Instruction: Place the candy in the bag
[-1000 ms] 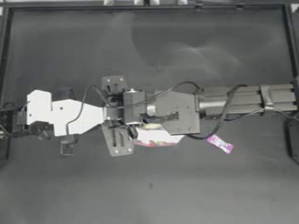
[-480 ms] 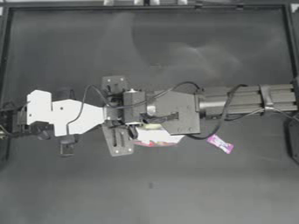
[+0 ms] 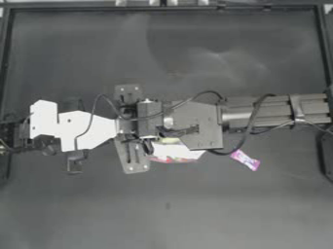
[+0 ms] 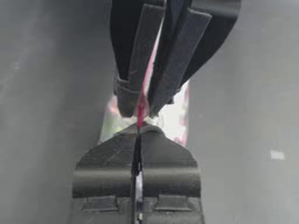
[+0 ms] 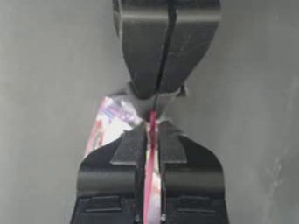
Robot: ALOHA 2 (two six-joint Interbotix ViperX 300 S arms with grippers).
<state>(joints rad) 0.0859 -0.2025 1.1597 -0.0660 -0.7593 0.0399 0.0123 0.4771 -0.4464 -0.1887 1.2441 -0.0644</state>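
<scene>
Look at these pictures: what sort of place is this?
Likely a robot test bench: a bare dark table with a raised rim, two arms whose left hand and right hand pinch one bag, a candy lying beside.

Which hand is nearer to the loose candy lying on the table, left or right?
Right. The right hand pinches the bag, beside the candy; the left hand grips the bag's farther side.

Light was even and dim from above — pale glare smeared the table [image 3: 195, 53] beyond the arms. Both wrist views were soft, the near jaws blurred.
</scene>
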